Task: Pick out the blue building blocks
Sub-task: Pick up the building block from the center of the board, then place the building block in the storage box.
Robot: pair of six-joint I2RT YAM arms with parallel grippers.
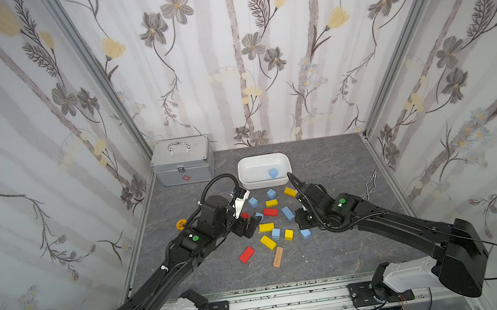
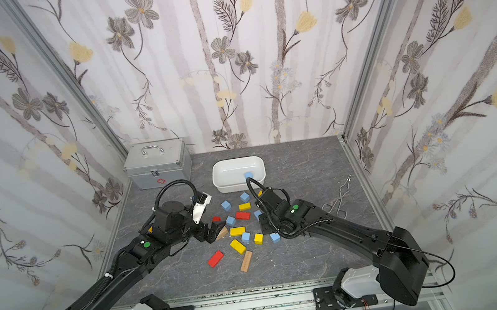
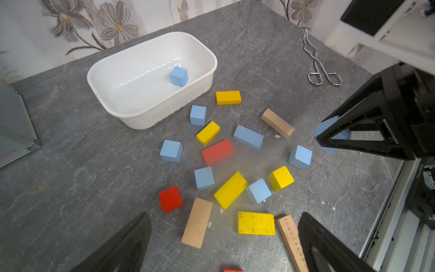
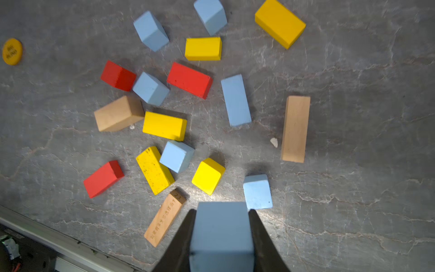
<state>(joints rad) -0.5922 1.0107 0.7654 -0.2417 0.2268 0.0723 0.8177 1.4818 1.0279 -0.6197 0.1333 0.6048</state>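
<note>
Right gripper point(image 4: 222, 212) pinches a blue cube point(image 4: 221, 235), left gripper point(image 3: 224, 215) is spread wide, so I'd lift it high and release low inside the white tub point(image 3: 146, 117).

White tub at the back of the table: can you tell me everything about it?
The white rectangular plastic tub has rounded corners, a rolled rim and glossy, faintly ribbed walls. It stands upright and open on the grey stone-patterned tabletop, near the flowered wall. Inside sits one light-blue wooden cube, close to a corner; otherwise it is empty. Nothing else seems to touch it.
</note>
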